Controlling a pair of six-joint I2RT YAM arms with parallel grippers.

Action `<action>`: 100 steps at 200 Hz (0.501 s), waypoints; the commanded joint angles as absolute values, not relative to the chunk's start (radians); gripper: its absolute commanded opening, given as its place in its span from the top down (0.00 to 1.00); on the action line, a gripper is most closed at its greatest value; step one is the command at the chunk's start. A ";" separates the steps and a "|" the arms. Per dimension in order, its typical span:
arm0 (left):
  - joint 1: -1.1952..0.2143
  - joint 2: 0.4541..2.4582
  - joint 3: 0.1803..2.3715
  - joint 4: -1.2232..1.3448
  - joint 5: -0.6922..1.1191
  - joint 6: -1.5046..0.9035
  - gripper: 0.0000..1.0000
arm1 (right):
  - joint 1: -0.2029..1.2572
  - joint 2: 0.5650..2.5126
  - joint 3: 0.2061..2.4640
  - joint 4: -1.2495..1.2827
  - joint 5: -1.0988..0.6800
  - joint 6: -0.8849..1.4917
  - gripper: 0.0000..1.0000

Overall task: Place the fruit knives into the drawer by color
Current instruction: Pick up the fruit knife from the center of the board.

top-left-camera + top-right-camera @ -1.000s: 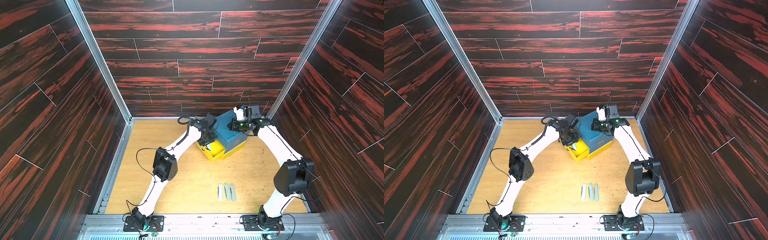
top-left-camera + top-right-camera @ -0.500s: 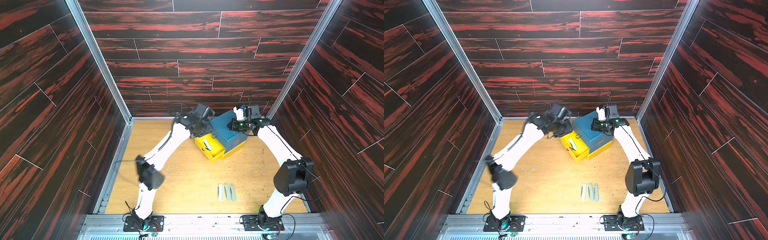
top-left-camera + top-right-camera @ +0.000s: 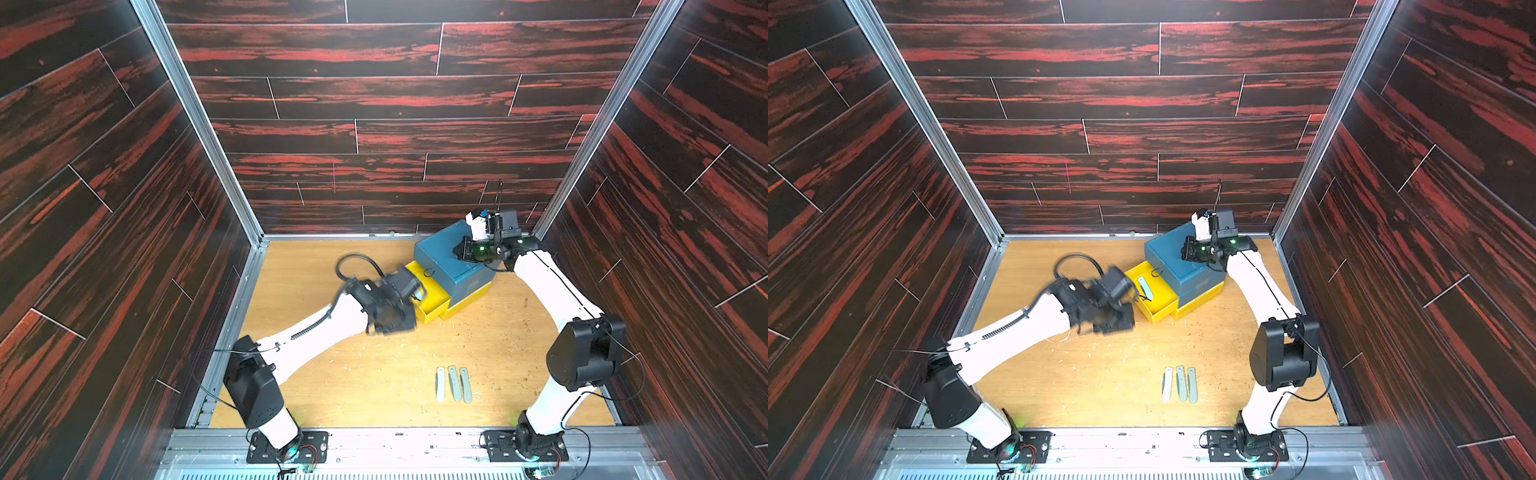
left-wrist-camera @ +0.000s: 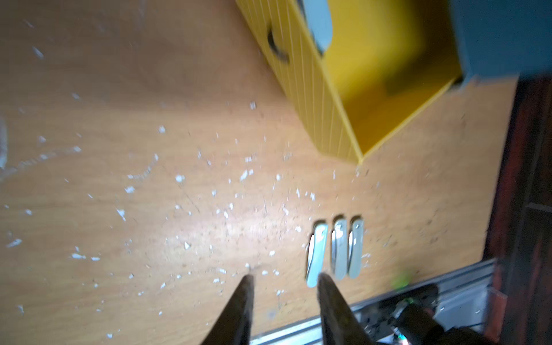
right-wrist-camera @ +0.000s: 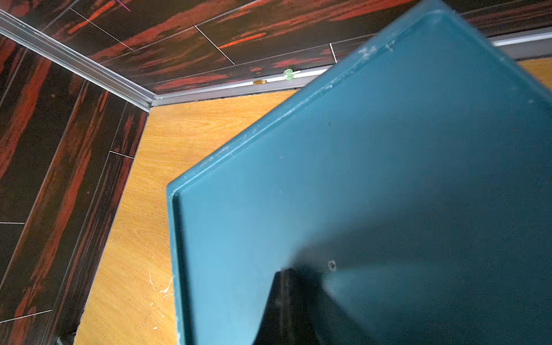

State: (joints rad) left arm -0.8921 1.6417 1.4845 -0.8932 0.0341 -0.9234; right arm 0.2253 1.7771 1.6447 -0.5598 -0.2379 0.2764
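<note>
**A:** What of the left gripper [image 4: 286, 279]?

**B:** Its dark fingers [image 4: 245, 301] stand apart over bare table [image 4: 134, 149], with nothing held. In both top views it is a blurred smear.

**A:** And the right gripper [image 5: 285, 301]?

**B:** It is closed and rests on top of the teal cabinet [image 5: 358, 179]. It shows clearly there.

**A:** Anything changed from a moment ago?

**B:** The left arm has swung down from the back to just in front of the open yellow drawer [image 3: 1158, 311]. The right arm hasn't stirred, and the knives lie as before.

**A:** And the knives themselves?

**B:** A pale knife [image 3: 1145, 286] lies in the drawer, roughly parallel to its front wall. In a top view that knife [image 3: 419, 293] is half covered by the left wrist. Three more lie near the table's front edge, side by side, with their long axes running front to back. They are a white knife [image 3: 440, 384], a grey-green knife [image 3: 455, 383] and a second grey-green knife [image 3: 466, 385].
</note>
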 commanded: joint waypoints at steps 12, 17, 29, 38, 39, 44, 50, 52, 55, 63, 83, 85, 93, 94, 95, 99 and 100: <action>-0.988 1.688 1.484 -0.921 0.037 -0.933 0.60 | 0.229 1.852 1.587 -0.761 -0.186 0.269 0.97; -1.001 1.701 1.494 -0.928 0.035 -0.930 0.61 | 0.229 1.852 1.587 -0.765 -0.186 0.267 0.97; -1.027 1.739 1.522 -0.949 0.031 -0.921 0.60 | 0.230 1.850 1.588 -0.768 -0.186 0.264 0.97; -1.048 1.778 1.553 -0.972 0.025 -0.915 0.60 | 0.229 1.849 1.585 -0.770 -0.186 0.264 0.97; -1.049 1.782 1.557 -0.974 0.023 -0.914 0.60 | 0.229 1.849 1.585 -0.770 -0.186 0.264 0.97; -1.061 1.798 1.574 -0.984 0.018 -0.910 0.61 | 0.229 1.848 1.582 -0.769 -0.184 0.265 0.97; -1.071 1.818 1.595 -0.998 0.010 -0.905 0.60 | 0.229 1.845 1.579 -0.767 -0.185 0.265 0.97; -1.076 1.825 1.601 -1.001 0.007 -0.905 0.60 | 0.229 1.844 1.578 -0.767 -0.185 0.265 0.97; -1.081 1.835 1.614 -1.008 0.005 -0.903 0.60 | 0.230 1.845 1.577 -0.766 -0.186 0.265 0.97; -1.093 1.861 1.642 -1.028 0.002 -0.897 0.60 | 0.229 1.845 1.573 -0.763 -0.187 0.265 0.97; -1.117 1.915 1.698 -1.050 0.008 -0.894 0.59 | 0.229 1.849 1.573 -0.764 -0.191 0.267 0.97; -1.121 1.920 1.702 -1.051 0.009 -0.894 0.59 | 0.229 1.850 1.574 -0.764 -0.191 0.267 0.97; -1.126 1.936 1.712 -1.051 0.015 -0.900 0.59 | 0.229 1.851 1.574 -0.765 -0.194 0.268 0.97; -1.127 1.936 1.714 -1.051 0.015 -0.901 0.59 | 0.229 1.851 1.574 -0.765 -0.194 0.268 0.97; -1.128 1.937 1.714 -1.050 0.016 -0.902 0.59 | 0.229 1.851 1.574 -0.764 -0.194 0.267 0.97; -1.129 1.944 1.714 -1.047 0.021 -0.906 0.59 | 0.229 1.851 1.574 -0.763 -0.196 0.268 0.97; -1.130 1.946 1.714 -1.046 0.023 -0.906 0.59 | 0.230 1.851 1.574 -0.762 -0.197 0.267 0.97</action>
